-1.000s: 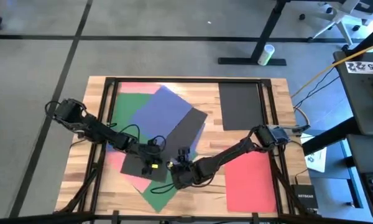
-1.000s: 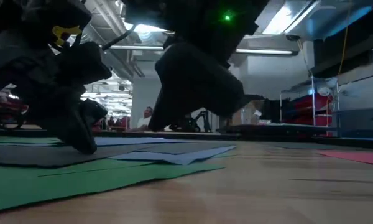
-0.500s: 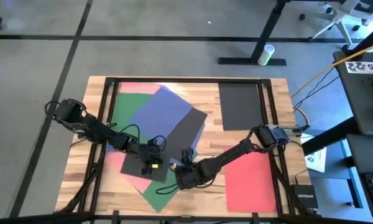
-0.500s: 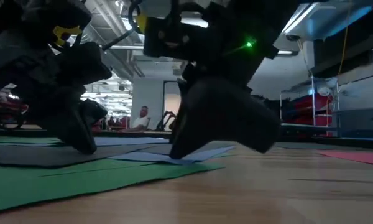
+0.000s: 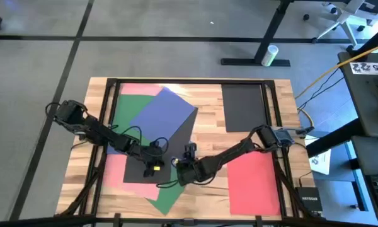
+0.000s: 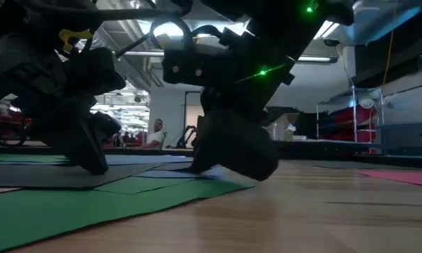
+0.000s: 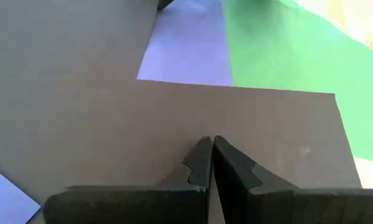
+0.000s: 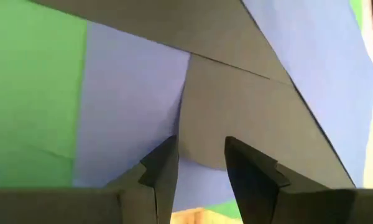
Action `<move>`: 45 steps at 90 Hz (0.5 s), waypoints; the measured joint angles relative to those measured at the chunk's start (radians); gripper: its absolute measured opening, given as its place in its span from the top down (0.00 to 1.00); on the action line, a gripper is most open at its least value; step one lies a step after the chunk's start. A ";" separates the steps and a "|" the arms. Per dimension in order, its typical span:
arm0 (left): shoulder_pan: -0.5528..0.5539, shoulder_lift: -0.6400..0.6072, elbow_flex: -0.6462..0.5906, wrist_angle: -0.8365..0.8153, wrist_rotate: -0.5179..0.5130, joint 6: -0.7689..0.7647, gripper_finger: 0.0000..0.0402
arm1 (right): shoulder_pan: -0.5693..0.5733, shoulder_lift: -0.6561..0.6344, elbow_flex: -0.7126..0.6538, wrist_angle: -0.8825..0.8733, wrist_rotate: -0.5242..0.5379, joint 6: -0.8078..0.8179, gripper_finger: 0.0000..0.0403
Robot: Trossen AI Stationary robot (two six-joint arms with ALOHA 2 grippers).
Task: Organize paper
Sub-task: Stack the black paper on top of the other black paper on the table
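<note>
A loose pile of paper lies on the table's left half: a blue sheet (image 5: pixel 160 113) on top, a black sheet (image 5: pixel 176 142) below it, green (image 5: pixel 167 192) and pink (image 5: pixel 138 89) sheets underneath. My left gripper (image 5: pixel 152 168) is shut, tips down on the black sheet near the pile's near edge. Just to its right, my right gripper (image 5: pixel 180 165) is open and low at the pile's right edge. In its wrist view a black sheet's corner (image 8: pixel 217 118) and a blue sheet (image 8: pixel 130 106) lie between and ahead of its fingers (image 8: pixel 165 155). My left gripper presses its shut fingertips (image 7: pixel 211 142) down on the flat face of the black sheet (image 7: pixel 174 124), coming from above at a slant; the sheet lies flat on the pile. My right gripper has its open fingertips down at paper level (image 6: pixel 197 167) over the blue and black sheets' edge; whether they press the paper, I cannot tell.
A single black sheet (image 5: pixel 244 107) lies flat at the far right and a red sheet (image 5: pixel 255 183) at the near right, with bare wood between them and the pile. Dark frame rails (image 5: pixel 271 126) run along the table's sides. A person (image 6: pixel 155 130) shows far off in the room.
My right gripper has moved a little toward the table's far edge along the pile's right side. The black and blue sheets that stuck out to the right have slid and turned toward the left, and the pile has drawn closer together. My left gripper has stayed pressed on the black sheet.
</note>
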 joint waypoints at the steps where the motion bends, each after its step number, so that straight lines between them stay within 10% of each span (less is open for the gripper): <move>1: 0.000 0.000 0.000 0.000 0.000 0.000 1.00 | 0.000 0.000 0.000 0.000 0.001 0.000 0.70; 45: 0.000 0.000 0.000 0.000 0.000 -0.003 1.00 | -0.052 0.000 0.000 0.075 -0.097 -0.052 0.70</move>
